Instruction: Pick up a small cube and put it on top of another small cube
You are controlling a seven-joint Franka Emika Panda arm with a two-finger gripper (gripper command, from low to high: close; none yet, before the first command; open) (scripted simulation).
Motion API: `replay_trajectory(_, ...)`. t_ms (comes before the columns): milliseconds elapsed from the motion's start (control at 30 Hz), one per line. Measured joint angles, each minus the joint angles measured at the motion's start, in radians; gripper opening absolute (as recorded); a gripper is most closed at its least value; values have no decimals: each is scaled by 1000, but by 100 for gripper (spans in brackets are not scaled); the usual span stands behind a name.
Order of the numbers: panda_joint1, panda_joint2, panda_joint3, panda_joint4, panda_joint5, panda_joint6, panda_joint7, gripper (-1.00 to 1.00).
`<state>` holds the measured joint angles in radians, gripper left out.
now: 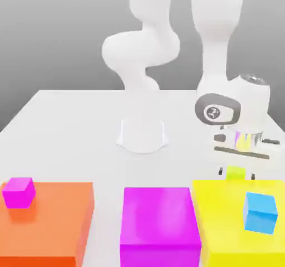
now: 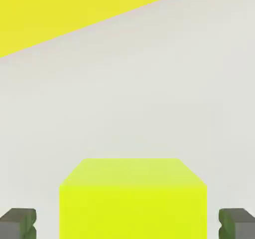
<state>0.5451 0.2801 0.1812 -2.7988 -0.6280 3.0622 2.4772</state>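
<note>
1. Pale grey-white surface [image 1: 83,132] spreads beneath everything, against a grey background [image 1: 67,37].
2. Nearest, along the bottom of the exterior view, sit an orange block [image 1: 42,227] at lower left, a magenta block [image 1: 158,215] at lower centre and a yellow block [image 1: 222,232] at lower right.
3. On the orange block rests a small magenta cube [image 1: 19,193]; on the yellow one, a small blue cube [image 1: 260,213].
4. Just behind the yellow block's far edge is the lime cube [image 1: 236,172].
5. The claw [image 1: 237,174] is open around it, a gap on either side, gripping nothing.
6. Farther back, the white arm's base [image 1: 142,135] stands near upper centre.
</note>
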Motion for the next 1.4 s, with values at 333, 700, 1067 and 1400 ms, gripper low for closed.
replay_trajectory(333, -180, -131, 247, -44, 280, -84, -211, -100)
replay_trajectory(700, -155, -245, 353, 90, 452, -396, -451, -100)
replay_trajectory(1067, -290, -124, 192, 491, 206, -785, -527, -100)
replay_trajectory(1400, -548, -82, -17, 631, 345, -822, -720, -100)
